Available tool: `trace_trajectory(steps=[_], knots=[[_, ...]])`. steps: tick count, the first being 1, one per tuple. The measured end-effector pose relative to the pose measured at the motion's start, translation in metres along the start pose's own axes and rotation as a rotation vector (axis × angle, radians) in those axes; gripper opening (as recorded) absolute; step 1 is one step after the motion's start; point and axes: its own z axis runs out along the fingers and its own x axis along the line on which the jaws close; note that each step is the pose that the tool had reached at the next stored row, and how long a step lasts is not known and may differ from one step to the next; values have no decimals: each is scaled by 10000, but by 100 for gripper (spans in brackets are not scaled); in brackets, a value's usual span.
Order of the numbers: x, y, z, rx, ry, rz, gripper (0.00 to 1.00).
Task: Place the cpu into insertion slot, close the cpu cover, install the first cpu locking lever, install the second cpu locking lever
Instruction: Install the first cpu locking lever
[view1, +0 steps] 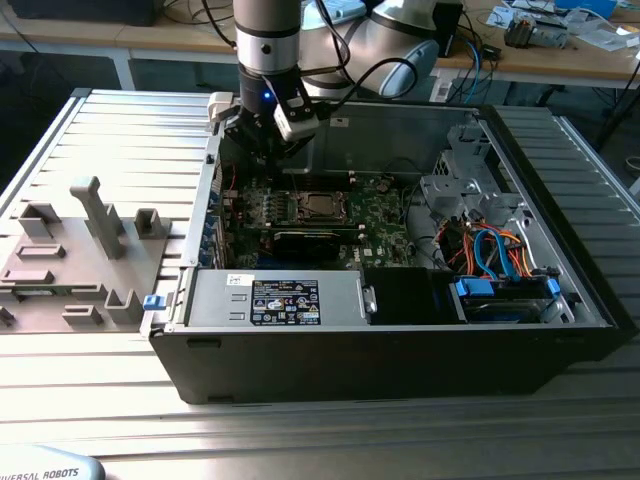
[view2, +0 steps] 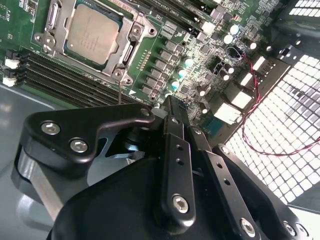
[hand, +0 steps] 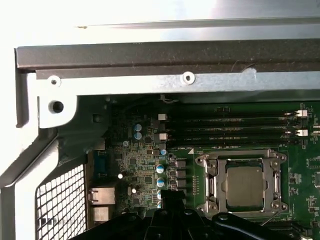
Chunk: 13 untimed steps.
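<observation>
Ribbed metal tabletop (view1: 110, 130) carries the open computer case (view1: 400, 350). I see the cpu (hand: 244, 186) seated in the insertion slot (view2: 127, 52), with the cpu cover (hand: 209, 165) down around it. My gripper (view2: 167, 102) hovers nearby, fingers pinched together, empty. I judge the locking levers are not yet in hand; that calls for a precise hook.

Robotics laboratory: opened computer case (view1: 400, 330) on a ribbed aluminium table (view1: 120, 130); cluttered wooden workbenches (view1: 560, 50) with cables stand behind.
</observation>
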Motion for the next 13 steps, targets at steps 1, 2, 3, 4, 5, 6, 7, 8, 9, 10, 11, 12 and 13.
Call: trace_trajectory(steps=[1, 2, 3, 4, 5, 6, 7, 8, 9, 10, 11, 12, 13], knots=[[1, 8, 1, -84, 2, -1, 11], [0, 11, 2, -194, 5, 0, 11], [1, 13, 2, -291, 9, 0, 11], [0, 15, 3, -391, 13, 0, 11], [-1, 20, 4, -440, 15, 0, 11], [-6, 28, 7, -457, 15, -13, 11], [-13, 37, 10, -464, 16, -34, 11], [-26, 55, 15, -470, 18, -82, 11], [-34, 69, 20, -470, 19, -159, 11], [-42, 80, 27, -471, 21, -248, 11], [-59, 94, 34, -471, 23, -342, 11], [-75, 103, 37, -470, 25, -379, 11], [-93, 111, 38, -470, 26, -406, 11]])
